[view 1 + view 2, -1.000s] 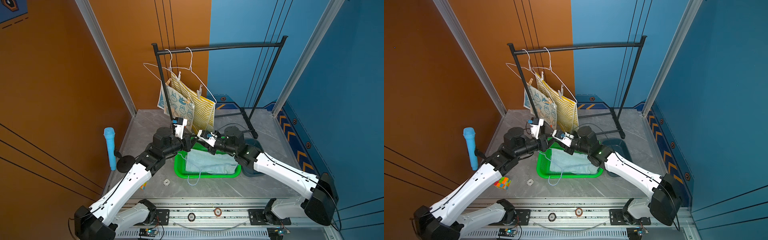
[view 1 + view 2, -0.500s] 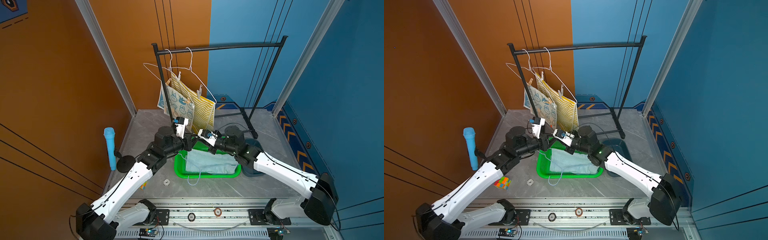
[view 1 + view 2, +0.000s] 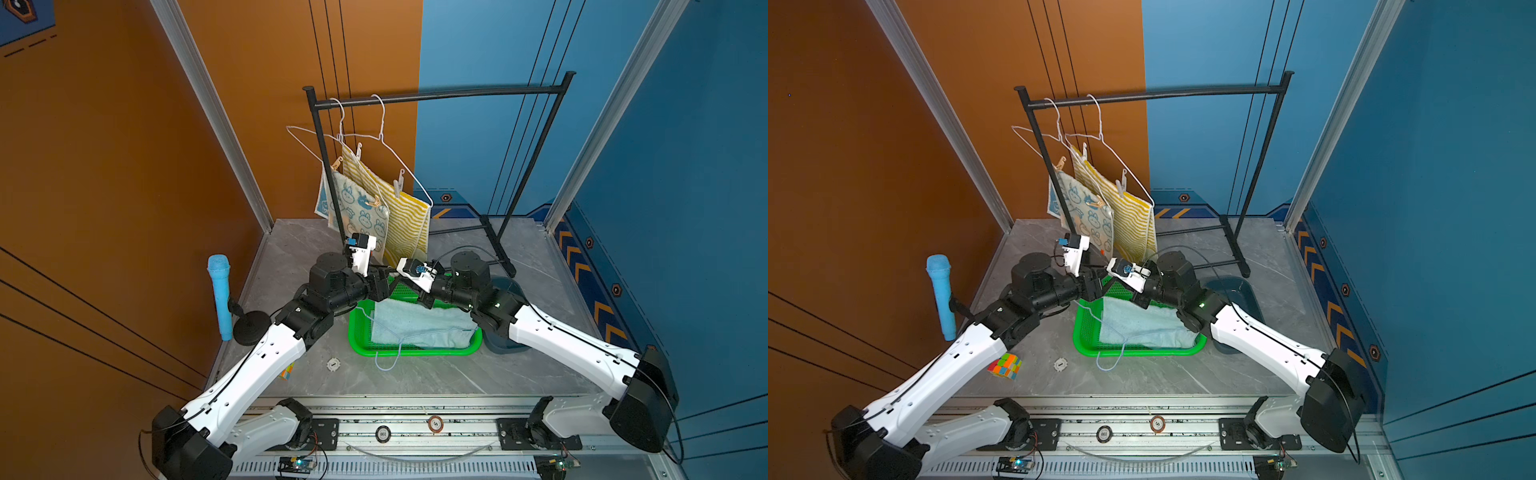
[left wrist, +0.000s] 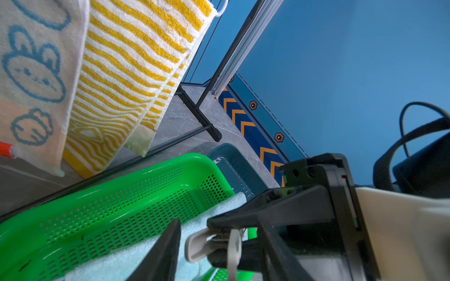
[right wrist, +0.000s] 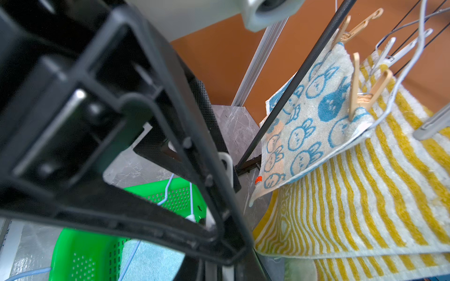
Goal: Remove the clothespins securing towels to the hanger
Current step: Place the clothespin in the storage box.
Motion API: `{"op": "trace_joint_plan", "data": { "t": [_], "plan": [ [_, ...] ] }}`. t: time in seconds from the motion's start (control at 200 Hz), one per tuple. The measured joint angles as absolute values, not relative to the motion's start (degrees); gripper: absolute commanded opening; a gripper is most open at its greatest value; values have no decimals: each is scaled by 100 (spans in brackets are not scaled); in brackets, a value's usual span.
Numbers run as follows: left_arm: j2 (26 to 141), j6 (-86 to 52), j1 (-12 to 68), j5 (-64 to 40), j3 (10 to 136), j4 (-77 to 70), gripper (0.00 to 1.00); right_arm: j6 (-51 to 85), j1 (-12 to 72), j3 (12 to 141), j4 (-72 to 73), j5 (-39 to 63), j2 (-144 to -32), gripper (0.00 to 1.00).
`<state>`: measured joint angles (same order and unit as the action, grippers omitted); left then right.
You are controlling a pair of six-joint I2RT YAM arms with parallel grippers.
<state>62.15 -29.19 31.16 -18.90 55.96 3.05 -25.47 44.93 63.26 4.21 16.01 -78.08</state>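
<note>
Arms angle inward, left hand [image 3: 384, 283] parted and right hand [image 3: 401, 276] pinched, meeting tip to tip.

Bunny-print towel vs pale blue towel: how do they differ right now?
1. The bunny-print towel hangs from a white wire hanger; the pale blue towel lies in the green basket.
2. Tan clothespins clip the bunny-print towel; none shows on the pale blue towel.
3. The bunny-print towel is cream with blue bunnies; the pale blue towel is plain.
Both are small terry towels.
</note>
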Motion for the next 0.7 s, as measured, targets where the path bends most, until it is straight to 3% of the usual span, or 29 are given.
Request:
{"op": "trace_joint_plan", "data": {
  "t": [0.31,0.701],
  "plan": [
    [5496,-2528,2921,-1295,5594,250,62,-2521,4405,6305,64,1273,-7638,7],
    [4630,-1135,2845,425,5478,1358,62,-1636,4154,6307,-1297,193,-6995,3]
  ]
}}
